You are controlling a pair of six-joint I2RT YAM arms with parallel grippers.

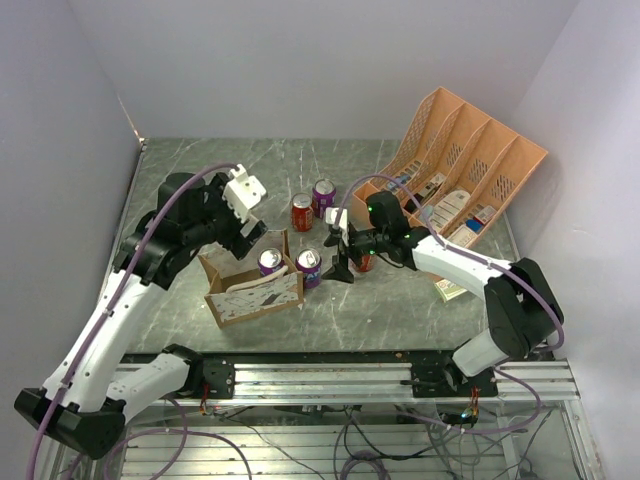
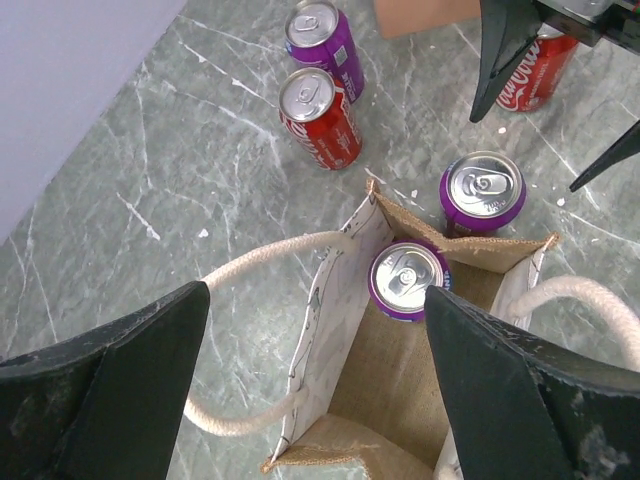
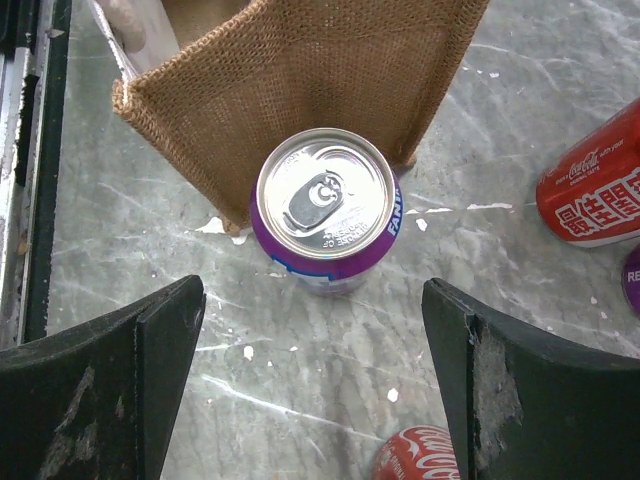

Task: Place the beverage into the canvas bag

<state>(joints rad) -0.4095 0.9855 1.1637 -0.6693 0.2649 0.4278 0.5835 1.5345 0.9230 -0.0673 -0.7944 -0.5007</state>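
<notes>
Item: canvas bag (image 1: 262, 298); stands upright on the marble table (image 1: 200, 180), mouth up, close to the front edge and its metal rail (image 1: 330, 375); long axis runs roughly left to right across the table; rope handles slack.

Contents: one purple can (image 2: 408, 280); upright, long axis vertical, tab up; set against the end wall at the bag's right.

Second purple can (image 3: 325, 205); upright on the table, tab up, just outside that same end, beside a corner of the bag; whether it touches the bag cannot be told.

Left gripper (image 2: 317, 290); poised over the bag's mouth, fingers spread wide, nothing between them.

Right gripper (image 3: 312, 283); low, right of the second purple can, fingers spread wide; the can stands ahead of them, ungripped; a red can (image 1: 365, 262) stands just beside this gripper.

Room: bare marble left of the bag up to the wall; a narrow strip between bag and rail; a red and purple pair of cans (image 1: 312, 205) stands farther back; orange organizer (image 1: 460, 165) fills the far right corner.
</notes>
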